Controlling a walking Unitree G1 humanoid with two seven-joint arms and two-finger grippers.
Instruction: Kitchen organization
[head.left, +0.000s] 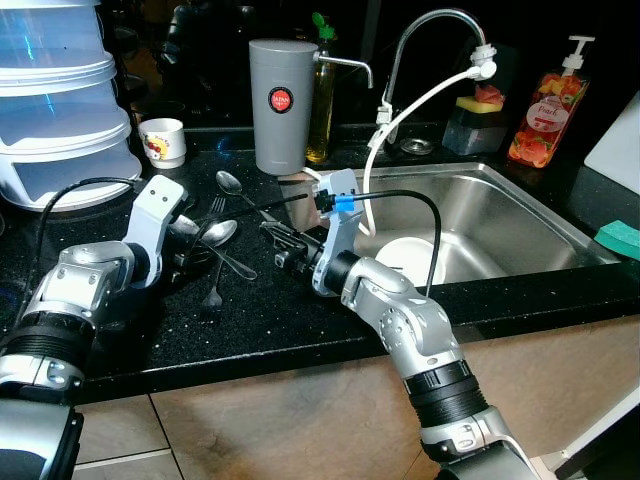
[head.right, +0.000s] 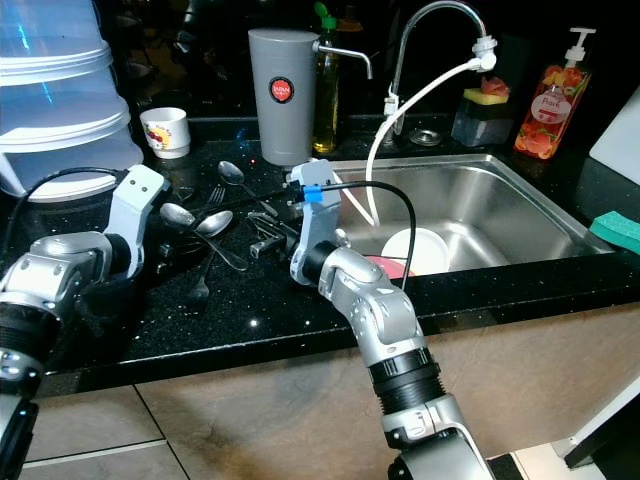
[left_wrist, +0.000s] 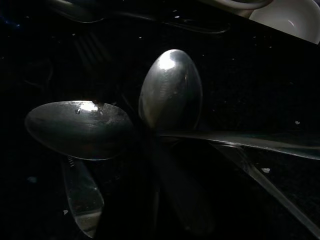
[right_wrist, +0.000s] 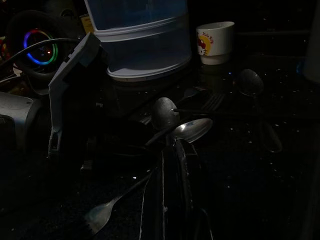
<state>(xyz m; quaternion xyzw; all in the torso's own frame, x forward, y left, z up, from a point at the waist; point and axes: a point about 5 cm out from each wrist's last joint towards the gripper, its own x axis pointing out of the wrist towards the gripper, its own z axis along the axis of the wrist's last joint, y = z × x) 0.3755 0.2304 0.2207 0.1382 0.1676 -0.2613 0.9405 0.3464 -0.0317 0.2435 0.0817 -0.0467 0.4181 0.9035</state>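
Several spoons and forks lie scattered on the black counter (head.left: 260, 320) left of the sink. My right gripper (head.left: 274, 240) reaches in low from the sink side. In the right wrist view it is shut on nothing, with spoons lying beyond its tips. My left gripper (head.left: 195, 245) hovers just over two spoon bowls (left_wrist: 170, 90) (left_wrist: 77, 127) that lie side by side. Another spoon (head.left: 228, 182) lies farther back and a fork (head.left: 213, 290) nearer the front edge.
A grey jug (head.left: 284, 105), a yellow bottle (head.left: 322, 95) and a small mug (head.left: 163, 141) stand at the back. Stacked plastic tubs (head.left: 60, 100) fill the back left. The steel sink (head.left: 500, 215) holds a white bowl (head.left: 410, 258); a soap bottle (head.left: 548, 105) stands behind it.
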